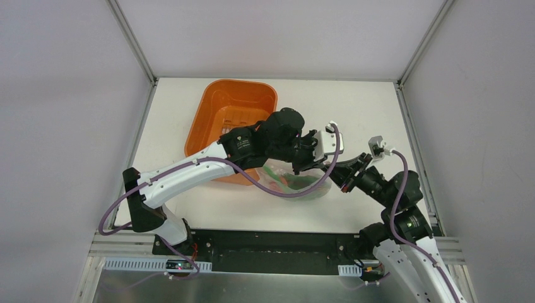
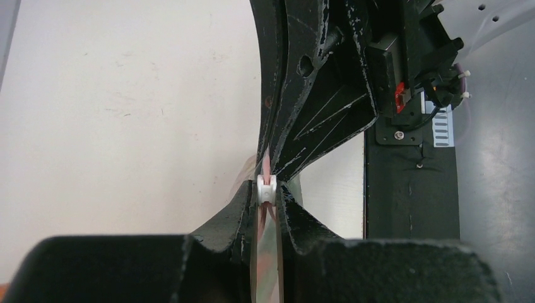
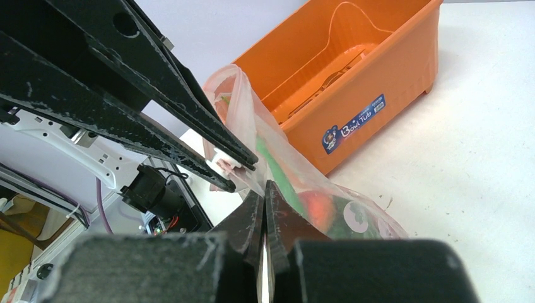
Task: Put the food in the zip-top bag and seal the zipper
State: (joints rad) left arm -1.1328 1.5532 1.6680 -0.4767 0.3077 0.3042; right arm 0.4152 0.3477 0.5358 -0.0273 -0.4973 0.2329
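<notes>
The zip-top bag (image 1: 315,188) is held up over the white table in front of the orange tub, with the food (image 1: 295,182) inside. In the right wrist view a green chili (image 3: 272,169) and a red-orange piece (image 3: 315,208) show through the dotted plastic (image 3: 359,218). My left gripper (image 2: 267,190) is shut on the white slider (image 2: 267,188) of the pink zipper (image 2: 265,165). My right gripper (image 3: 265,189) is shut on the bag's mouth edge just beyond the slider. The two grippers meet nearly tip to tip over the bag (image 1: 318,165).
The orange tub (image 1: 217,107) stands at the back left, close behind the bag; it also shows in the right wrist view (image 3: 378,69). The black base plate (image 2: 410,189) lies along the near table edge. White walls enclose the table.
</notes>
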